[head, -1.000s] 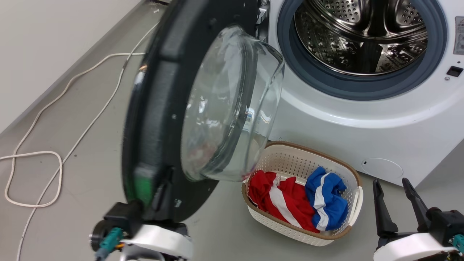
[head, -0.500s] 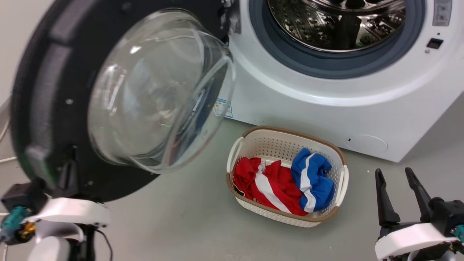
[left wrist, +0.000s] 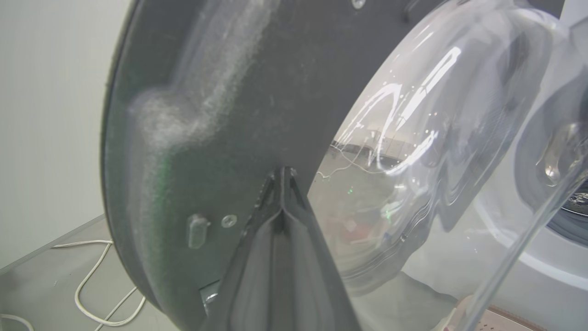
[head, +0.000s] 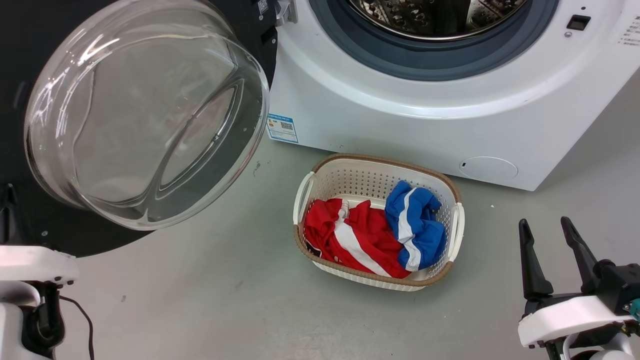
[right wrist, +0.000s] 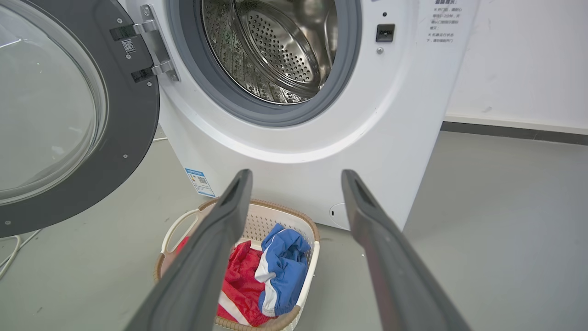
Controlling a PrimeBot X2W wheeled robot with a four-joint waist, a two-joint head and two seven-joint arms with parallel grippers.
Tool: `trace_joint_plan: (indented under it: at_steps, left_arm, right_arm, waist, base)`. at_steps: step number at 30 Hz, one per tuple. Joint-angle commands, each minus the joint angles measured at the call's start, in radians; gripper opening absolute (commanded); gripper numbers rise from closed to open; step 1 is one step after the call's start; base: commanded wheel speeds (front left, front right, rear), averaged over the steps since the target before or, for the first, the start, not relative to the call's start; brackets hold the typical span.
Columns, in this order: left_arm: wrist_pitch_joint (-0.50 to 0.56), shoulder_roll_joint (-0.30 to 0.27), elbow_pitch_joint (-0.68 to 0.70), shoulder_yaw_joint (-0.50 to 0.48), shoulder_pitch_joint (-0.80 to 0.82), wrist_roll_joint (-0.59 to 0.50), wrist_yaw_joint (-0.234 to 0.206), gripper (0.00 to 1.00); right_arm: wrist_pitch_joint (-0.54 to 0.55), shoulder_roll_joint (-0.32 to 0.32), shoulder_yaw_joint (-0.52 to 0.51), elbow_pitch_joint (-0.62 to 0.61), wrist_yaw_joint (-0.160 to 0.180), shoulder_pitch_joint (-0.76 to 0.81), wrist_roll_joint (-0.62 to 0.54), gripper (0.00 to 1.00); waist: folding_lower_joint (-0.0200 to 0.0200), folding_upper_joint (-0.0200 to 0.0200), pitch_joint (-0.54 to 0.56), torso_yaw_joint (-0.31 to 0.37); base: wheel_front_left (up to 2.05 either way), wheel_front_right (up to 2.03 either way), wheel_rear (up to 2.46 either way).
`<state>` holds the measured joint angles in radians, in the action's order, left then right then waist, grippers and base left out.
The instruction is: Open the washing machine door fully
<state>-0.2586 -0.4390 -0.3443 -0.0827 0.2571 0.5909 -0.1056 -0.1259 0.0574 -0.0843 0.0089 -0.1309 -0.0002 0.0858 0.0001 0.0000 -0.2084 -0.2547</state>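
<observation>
Grey floor [head: 210, 310] spread out in front of the washing machine [head: 400, 120], with a pale wall [left wrist: 46, 115] close on its hinge side. From where I stood, the left gripper [left wrist: 281, 177] had its two dark fingers pressed together with nothing between them. Their tips were up against the black inner face of the washing machine door [left wrist: 220, 115], just beside the rim of its bulging glass bowl [head: 145, 115]. Whether they truly bore on the panel or only hovered at it I could not tell. That door stood swung well out from the machine's front, hanging off the hinge [right wrist: 154, 46] at the side of the opening, so the steel drum [right wrist: 275, 50] and its grey gasket [right wrist: 257, 115] lay bare. The right gripper [head: 544, 222] hung idle out in front of the machine's latch side, fingers spread wide and empty, well apart from the door. Between the two, just before the machine's foot, sat a white laundry basket [head: 375, 158] holding red and blue clothes [head: 350, 240]. To my mind the job looked nearly done, and the danger lay in the last bit of swing. Closed fingertips have no hold on a smooth panel, so they might skid onto the glass, or the door might bounce back off its stop toward the machine. Pushing on once the hinge ran out of travel would strain it. A white cable [left wrist: 92, 285] also lay on the floor beyond the door, away from the machine.
</observation>
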Motion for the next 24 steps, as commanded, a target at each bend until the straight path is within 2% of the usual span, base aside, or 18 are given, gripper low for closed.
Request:
trace_joint_plan:
  at_steps: [1,5,10,17,24]
  left_arm:
    - [-0.005,-0.013,-0.015,-0.015,0.017,0.002,0.001,0.0]
    - [-0.007,-0.014,-0.041,-0.03,0.025,-0.002,0.003,0.0]
    - [-0.008,0.016,-0.025,-0.036,-0.007,-0.018,-0.001,0.0]
    - [-0.007,0.051,0.08,0.002,-0.096,-0.076,-0.012,0.0]
    - [0.035,0.098,0.252,0.082,-0.216,-0.124,-0.056,0.0]
  right_arm:
    - [-0.006,0.004,0.0,0.003,0.0,-0.011,0.001,1.0]
    - [-0.01,0.002,0.0,0.01,0.0,-0.012,0.003,1.0]
    - [-0.018,-0.001,0.005,0.025,0.0,-0.002,0.007,1.0]
    - [-0.03,-0.006,0.006,0.052,0.0,0.032,0.018,1.0]
    - [-0.032,-0.008,0.013,0.064,0.0,0.069,0.025,1.0]
  waist:
    - [-0.0001,0.0,-0.001,0.004]
    - [-0.0001,0.0,0.004,0.009]
    - [-0.0001,0.0,0.032,0.013]
    - [-0.0001,0.0,0.11,0.009]
    - [-0.0001,0.0,0.194,0.016]
  base:
    - [0.0,0.0,0.0]
    - [0.0,0.0,0.0]
    - [0.0,0.0,0.0]
    - [0.0,0.0,0.0]
    - [0.0,0.0,0.0]
